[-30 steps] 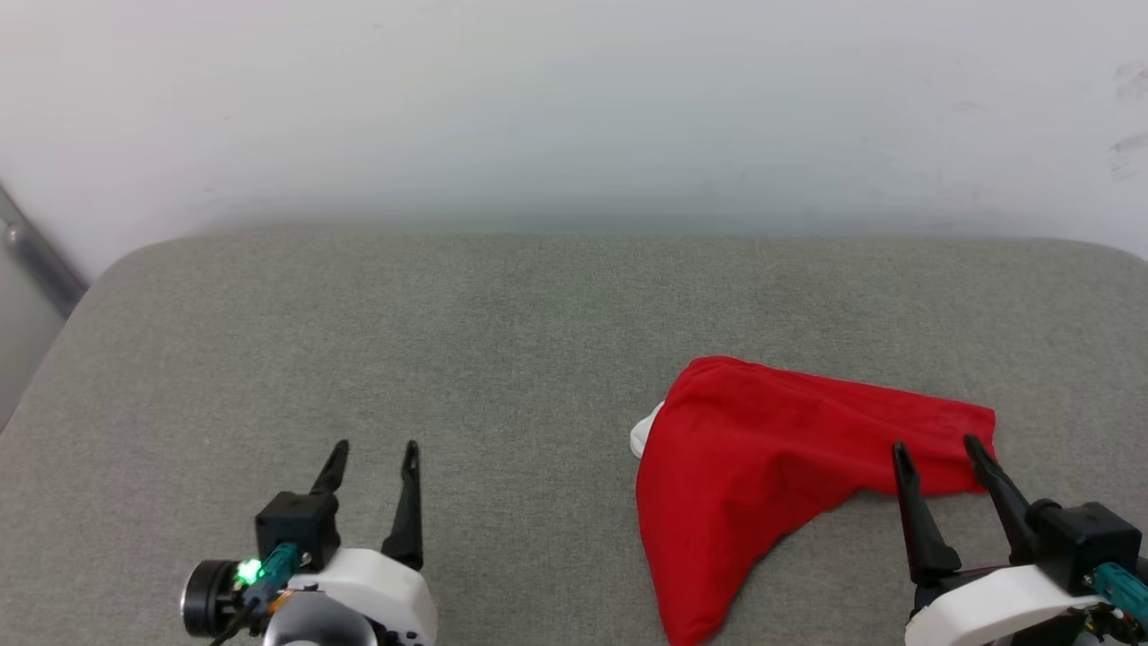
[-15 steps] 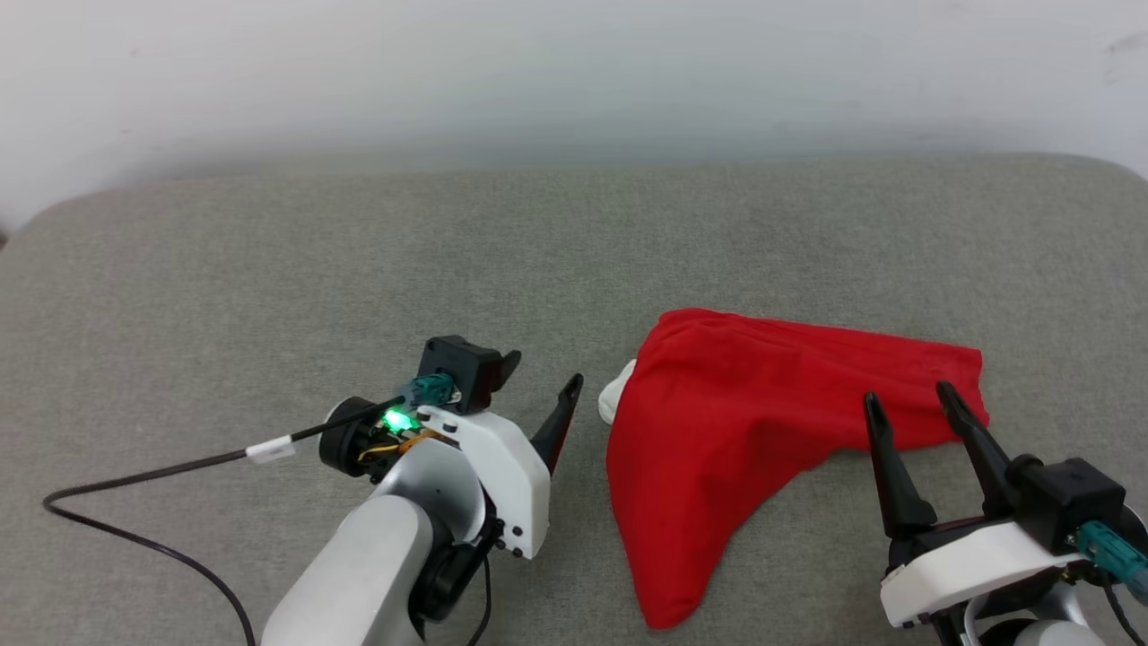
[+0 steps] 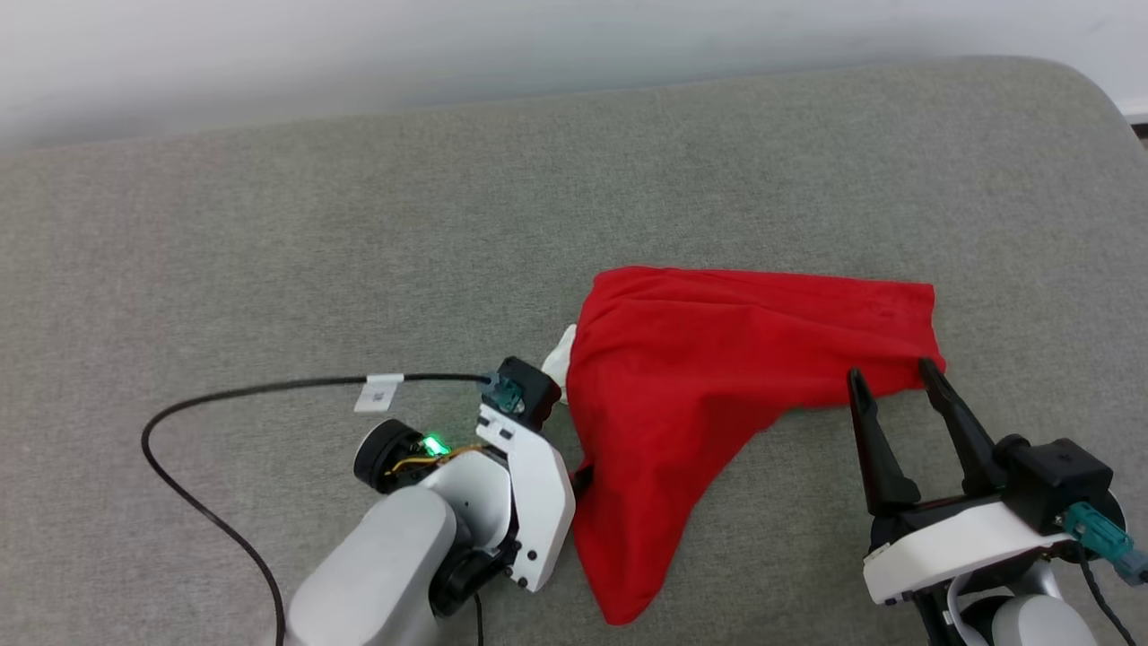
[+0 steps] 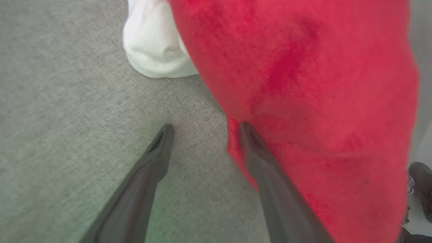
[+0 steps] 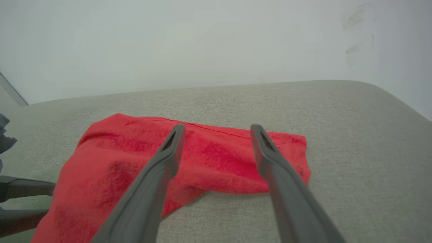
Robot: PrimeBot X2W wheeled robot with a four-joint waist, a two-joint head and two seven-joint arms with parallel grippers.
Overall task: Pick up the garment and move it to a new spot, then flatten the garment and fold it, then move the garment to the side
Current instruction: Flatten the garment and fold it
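The garment (image 3: 717,377) is a red crumpled heap on the grey cushion, with one white cuff (image 3: 560,359) poking out at its left edge; no lettering shows. In the left wrist view my left gripper (image 4: 206,128) is open and low over the cushion. One finger (image 4: 256,152) touches the garment's (image 4: 303,84) red edge, just below the white cuff (image 4: 155,50). My right gripper (image 3: 888,370) is open and hovers at the garment's near right corner, holding nothing. Its wrist view has both fingers spread over the red fabric (image 5: 209,155).
The grey upholstered cushion (image 3: 269,269) runs back to a pale wall (image 3: 359,54), and its rounded right corner (image 3: 1099,99) is at the back. A black cable (image 3: 224,395) trails left from my left wrist (image 3: 529,484). The left gripper's fingers (image 5: 23,187) show in the right wrist view.
The head camera has tilted down and shifted. My left arm has swung right across the cushion to the garment's left edge, dragging its cable. The right gripper has held its place by the garment.
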